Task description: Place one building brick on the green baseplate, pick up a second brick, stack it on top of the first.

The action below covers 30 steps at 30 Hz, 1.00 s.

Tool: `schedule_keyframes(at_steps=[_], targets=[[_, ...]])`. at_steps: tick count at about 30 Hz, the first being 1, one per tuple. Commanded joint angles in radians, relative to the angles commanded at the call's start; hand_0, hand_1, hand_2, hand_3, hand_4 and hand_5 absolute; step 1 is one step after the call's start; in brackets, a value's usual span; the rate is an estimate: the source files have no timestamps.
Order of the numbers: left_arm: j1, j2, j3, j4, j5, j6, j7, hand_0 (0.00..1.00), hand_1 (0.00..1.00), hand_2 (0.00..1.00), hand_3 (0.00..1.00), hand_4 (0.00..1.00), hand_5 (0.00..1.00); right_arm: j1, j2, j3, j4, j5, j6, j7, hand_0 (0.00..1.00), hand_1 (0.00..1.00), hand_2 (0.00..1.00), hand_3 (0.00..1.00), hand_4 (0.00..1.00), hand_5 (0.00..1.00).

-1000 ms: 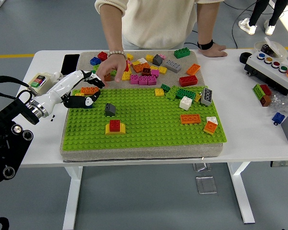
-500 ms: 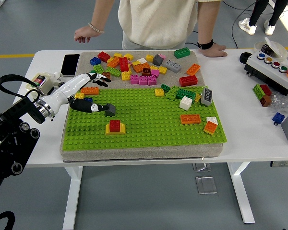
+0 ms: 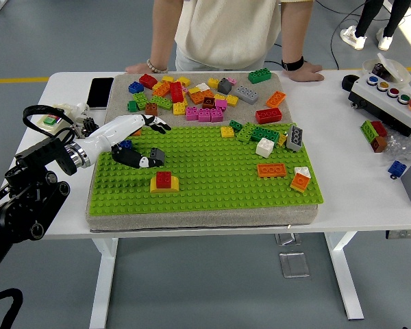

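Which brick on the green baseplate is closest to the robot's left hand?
The dark grey brick, right at the left hand's fingertips. The red brick on its yellow brick sits nearer the table's edge.

Baseplate (image 3: pixel 205 175) centre free; bricks (image 3: pixel 277 154) crowd right.

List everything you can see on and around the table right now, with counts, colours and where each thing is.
green baseplate: one, table centre
red brick: one, on a yellow brick, baseplate near left
grey brick: one, at the left hand's fingertips
orange bricks: two, baseplate right
loose bricks: many, mixed colours, behind the baseplate
phone: one, black, far left
button box: one, far right
person's hands: two, resting on the far edge
left hand: one, white and black, over baseplate's left
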<state>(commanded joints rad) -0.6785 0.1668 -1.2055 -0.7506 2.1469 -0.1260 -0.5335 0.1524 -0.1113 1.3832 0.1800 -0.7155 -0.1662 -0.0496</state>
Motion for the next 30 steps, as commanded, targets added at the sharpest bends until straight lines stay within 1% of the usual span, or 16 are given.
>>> schedule_keyframes(at_steps=[1, 2, 3, 5, 11, 14, 15, 16, 18, 20, 21, 23, 26, 27, 30], targets=[[-0.012, 0.003, 0.019, 0.018, 0.003, 0.012, -0.013, 0.794, 0.741, 0.695, 0.691, 0.884, 0.179, 0.002, 0.0, -0.002, 0.0, 0.001, -0.001, 0.0, 0.729, 0.637, 0.687, 0.62, 0.922, 0.479], [-0.015, 0.003, 0.024, 0.023, 0.004, 0.015, -0.016, 0.794, 0.741, 0.695, 0.691, 0.884, 0.179, 0.002, 0.0, -0.002, 0.0, 0.002, -0.001, 0.0, 0.729, 0.637, 0.687, 0.62, 0.922, 0.479], [-0.021, 0.005, 0.037, 0.034, 0.005, 0.025, -0.024, 0.791, 0.735, 0.674, 0.653, 0.854, 0.168, 0.002, 0.0, -0.002, 0.0, 0.002, -0.001, 0.0, 0.728, 0.637, 0.687, 0.62, 0.922, 0.479], [-0.032, 0.006, 0.059, 0.058, 0.007, 0.04, -0.035, 0.791, 0.735, 0.674, 0.653, 0.854, 0.168, 0.002, 0.001, -0.003, 0.0, 0.003, -0.002, -0.001, 0.728, 0.637, 0.687, 0.62, 0.922, 0.479], [-0.063, 0.003, 0.095, 0.112, 0.032, 0.063, -0.042, 0.79, 0.735, 0.678, 0.66, 0.86, 0.172, 0.001, 0.002, -0.005, 0.0, 0.003, 0.0, -0.003, 0.728, 0.637, 0.687, 0.62, 0.923, 0.48], [-0.072, -0.003, 0.083, 0.124, 0.057, 0.044, -0.021, 0.79, 0.735, 0.678, 0.66, 0.86, 0.172, 0.002, 0.001, -0.007, 0.0, 0.001, -0.001, -0.003, 0.728, 0.637, 0.687, 0.62, 0.923, 0.48], [-0.071, -0.005, 0.075, 0.123, 0.06, 0.038, -0.015, 0.79, 0.738, 0.689, 0.675, 0.877, 0.182, 0.002, 0.001, -0.007, 0.0, 0.0, -0.001, -0.003, 0.729, 0.638, 0.687, 0.621, 0.923, 0.479], [-0.064, -0.009, 0.05, 0.112, 0.058, 0.015, 0.005, 0.79, 0.738, 0.689, 0.675, 0.877, 0.182, 0.003, 0.001, -0.006, 0.0, 0.0, -0.001, -0.003, 0.729, 0.638, 0.687, 0.621, 0.923, 0.479], [-0.054, -0.014, 0.015, 0.092, 0.062, -0.01, 0.031, 0.79, 0.738, 0.689, 0.675, 0.877, 0.182, 0.002, 0.001, -0.006, 0.0, -0.002, 0.001, -0.003, 0.729, 0.638, 0.687, 0.621, 0.923, 0.479], [-0.048, -0.018, -0.017, 0.076, 0.071, -0.024, 0.052, 0.79, 0.738, 0.689, 0.675, 0.877, 0.182, 0.001, 0.001, -0.005, 0.0, -0.003, 0.003, -0.004, 0.729, 0.638, 0.687, 0.621, 0.923, 0.479], [-0.047, -0.019, -0.031, 0.067, 0.085, -0.025, 0.06, 0.789, 0.736, 0.68, 0.656, 0.874, 0.193, 0.0, 0.0, -0.005, 0.0, -0.003, 0.004, -0.004, 0.728, 0.638, 0.687, 0.621, 0.923, 0.479], [-0.05, -0.017, -0.04, 0.057, 0.112, -0.023, 0.065, 0.789, 0.736, 0.68, 0.656, 0.874, 0.193, 0.0, 0.0, -0.003, 0.0, -0.004, 0.006, -0.004, 0.728, 0.638, 0.687, 0.621, 0.923, 0.479], [-0.057, -0.016, -0.049, 0.067, 0.122, -0.014, 0.064, 0.789, 0.736, 0.68, 0.656, 0.874, 0.193, 0.001, -0.002, -0.005, 0.0, -0.005, 0.005, -0.002, 0.728, 0.638, 0.687, 0.621, 0.923, 0.479], [-0.058, -0.017, -0.05, 0.069, 0.122, -0.013, 0.064, 0.791, 0.736, 0.674, 0.638, 0.863, 0.19, 0.002, -0.002, -0.005, 0.0, -0.005, 0.004, -0.001, 0.728, 0.638, 0.687, 0.62, 0.923, 0.48], [-0.061, -0.022, -0.053, 0.08, 0.122, -0.006, 0.062, 0.791, 0.736, 0.674, 0.638, 0.863, 0.19, 0.003, -0.002, -0.005, 0.0, -0.006, 0.002, 0.001, 0.728, 0.638, 0.687, 0.62, 0.923, 0.48]])
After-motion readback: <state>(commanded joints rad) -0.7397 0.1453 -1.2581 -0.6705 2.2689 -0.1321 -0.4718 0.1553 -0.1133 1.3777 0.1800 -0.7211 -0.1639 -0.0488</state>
